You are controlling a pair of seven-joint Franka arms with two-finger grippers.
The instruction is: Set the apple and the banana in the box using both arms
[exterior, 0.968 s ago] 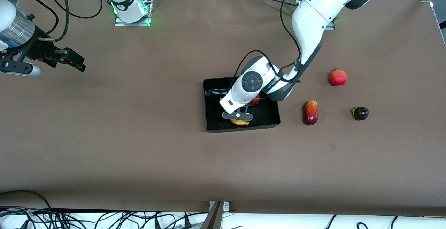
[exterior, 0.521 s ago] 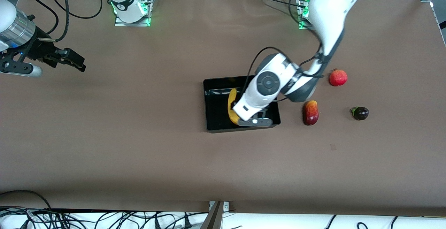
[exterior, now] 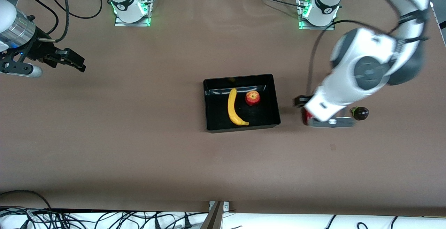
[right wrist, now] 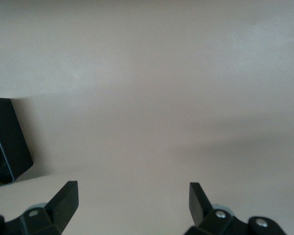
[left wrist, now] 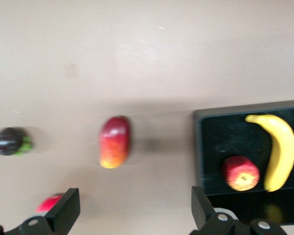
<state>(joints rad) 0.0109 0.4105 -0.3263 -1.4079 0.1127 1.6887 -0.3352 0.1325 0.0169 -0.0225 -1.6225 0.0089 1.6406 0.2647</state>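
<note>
The black box [exterior: 214,115] sits mid-table. The yellow banana [exterior: 234,107] and the apple [exterior: 252,98] lie side by side inside it. My left gripper [exterior: 304,105] is open and empty, up in the air over the table just past the box wall at the left arm's end. In the left wrist view its gripper [left wrist: 133,211] frames bare table, with the box [left wrist: 202,147], banana [left wrist: 280,149] and apple [left wrist: 241,173] to one side. My right gripper [exterior: 75,61] waits, open and empty, at the right arm's end; its own view [right wrist: 132,200] shows a box corner [right wrist: 10,142].
A red-yellow mango-like fruit [left wrist: 114,142] lies beside the box toward the left arm's end, mostly hidden under the left hand in the front view [exterior: 306,118]. A dark purple fruit [exterior: 360,113] lies farther that way. A uniformly red fruit [left wrist: 51,201] peeks by one left finger.
The left arm has lifted out of the box and swung toward its own end of the table, leaving the banana lying beside the apple. The right arm has not moved.
</note>
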